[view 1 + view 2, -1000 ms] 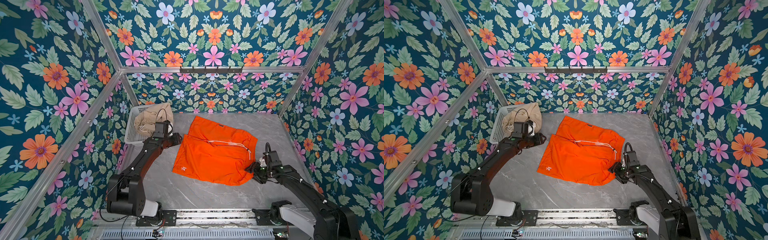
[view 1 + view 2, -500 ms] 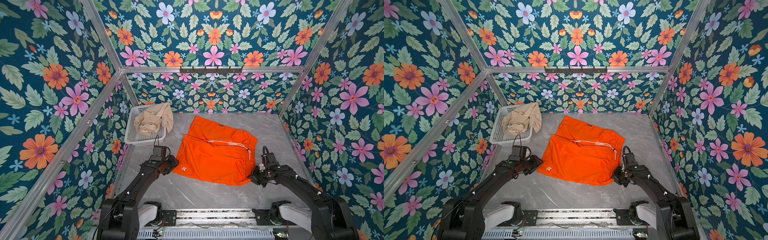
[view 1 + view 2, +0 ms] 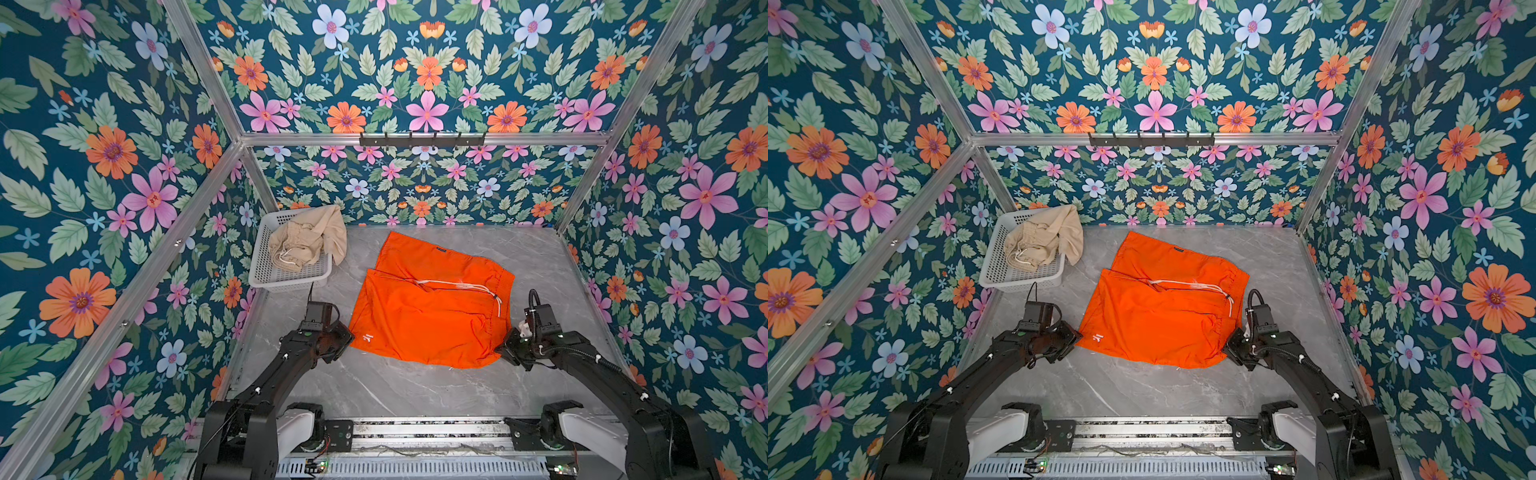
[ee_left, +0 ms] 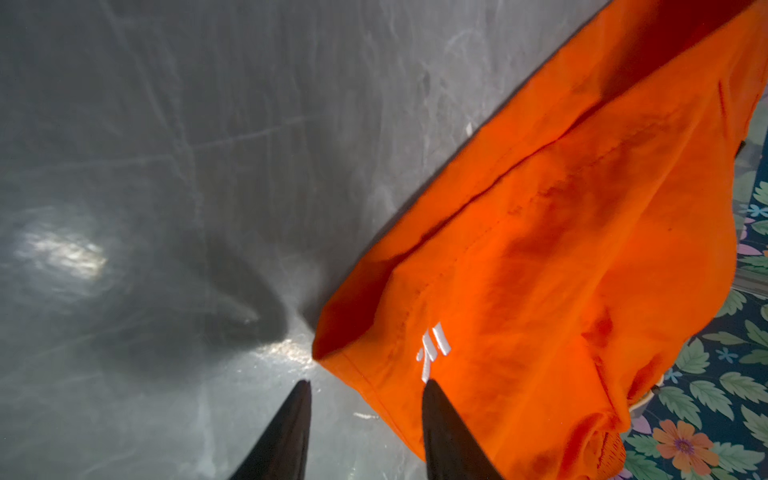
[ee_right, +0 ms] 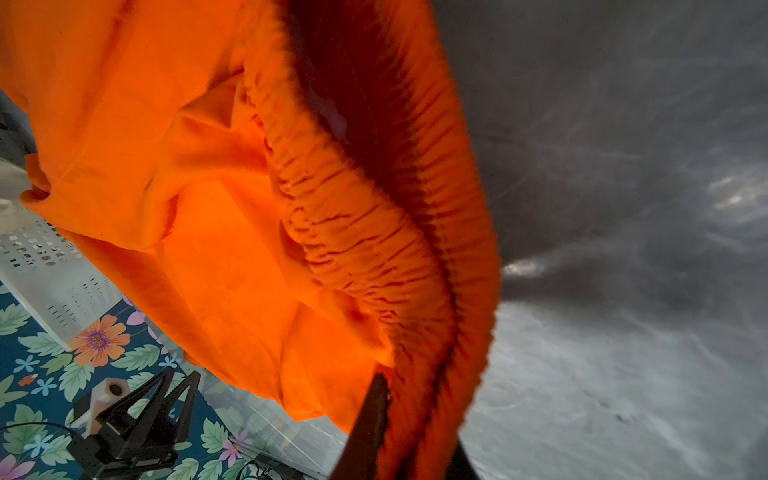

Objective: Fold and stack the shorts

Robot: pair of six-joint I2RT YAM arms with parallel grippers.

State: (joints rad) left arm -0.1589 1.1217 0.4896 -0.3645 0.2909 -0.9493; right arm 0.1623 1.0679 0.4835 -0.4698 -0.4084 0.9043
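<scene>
The orange shorts (image 3: 432,307) (image 3: 1163,316) lie spread on the grey table, waistband to the right, in both top views. My left gripper (image 3: 347,336) (image 4: 368,383) is open at their near left corner. One fingertip (image 4: 430,386) rests on the hem below the white logo (image 4: 432,351); the other is over bare table. My right gripper (image 3: 505,347) (image 5: 415,415) is shut on the gathered elastic waistband (image 5: 374,249) at the near right corner, lifting it slightly. The beige shorts (image 3: 307,243) (image 3: 1042,241) lie crumpled in the basket.
The white perforated basket (image 3: 291,278) (image 3: 1021,278) stands at the back left against the wall. Floral walls close in the table (image 3: 415,390) on three sides. A black hook rail (image 3: 422,139) hangs on the back wall.
My left arm has come from beside the basket down to the orange shorts' near left corner. My right gripper has shut on the waistband.
</scene>
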